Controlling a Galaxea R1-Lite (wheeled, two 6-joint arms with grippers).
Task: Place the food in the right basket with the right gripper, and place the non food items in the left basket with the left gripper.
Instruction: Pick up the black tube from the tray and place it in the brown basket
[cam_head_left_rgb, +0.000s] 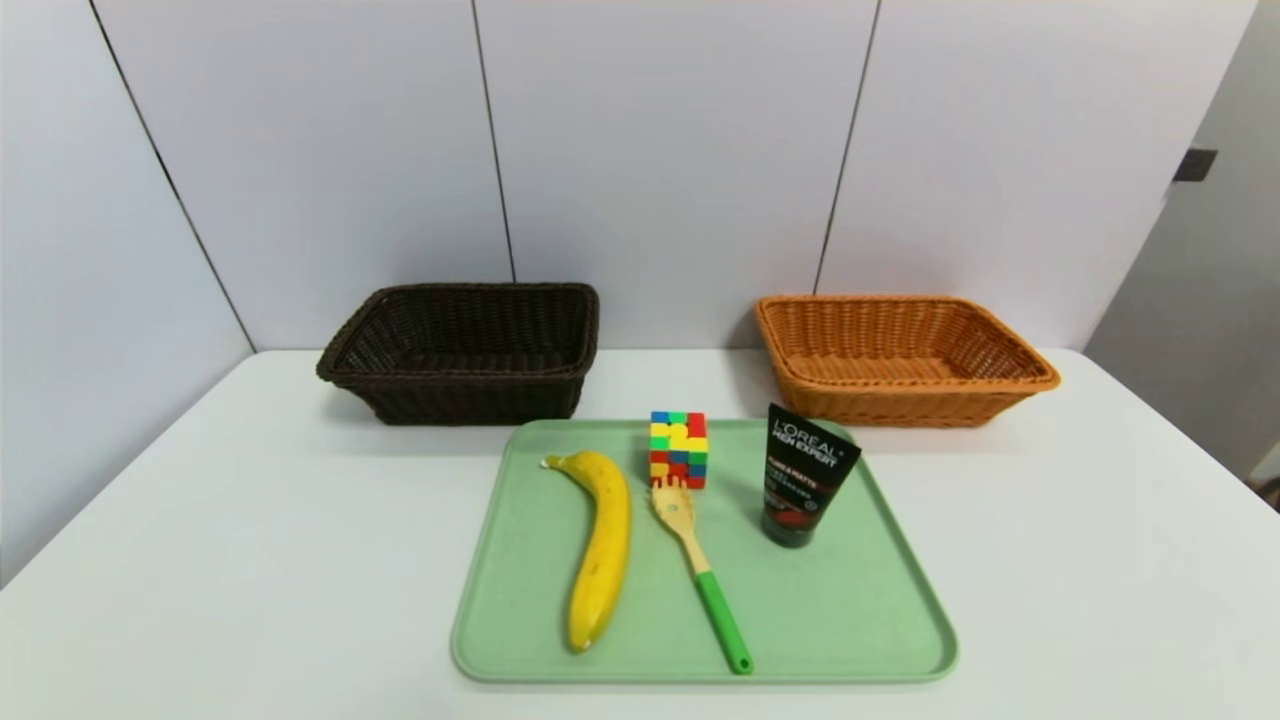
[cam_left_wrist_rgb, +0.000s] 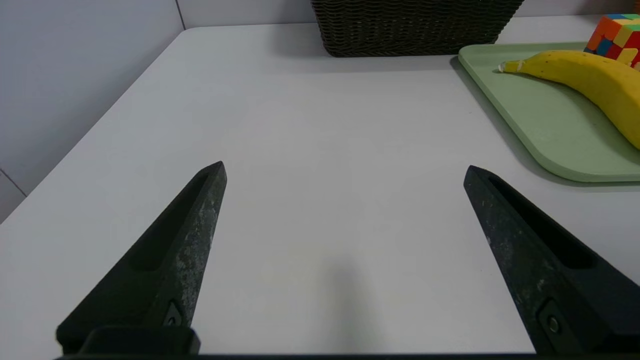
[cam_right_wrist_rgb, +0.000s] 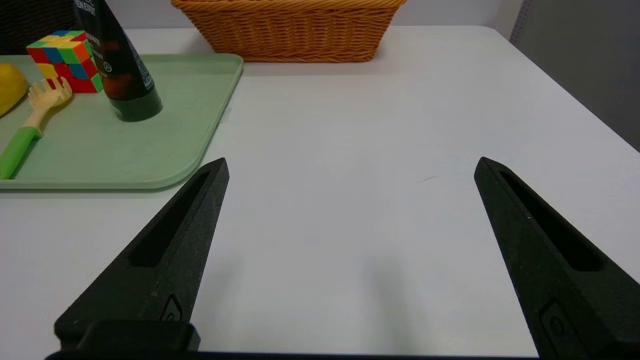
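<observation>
On the tray, banana well ahead of both grippers' spread, empty fingers.

The left gripper hangs above the white tabletop toward its left edge, pointing level toward the far edge, its two black tapered fingers spread wide with nothing between them. The right gripper hangs in the same pose toward the right edge, its black fingers also spread wide and empty. Neither arm shows in the head view
</observation>
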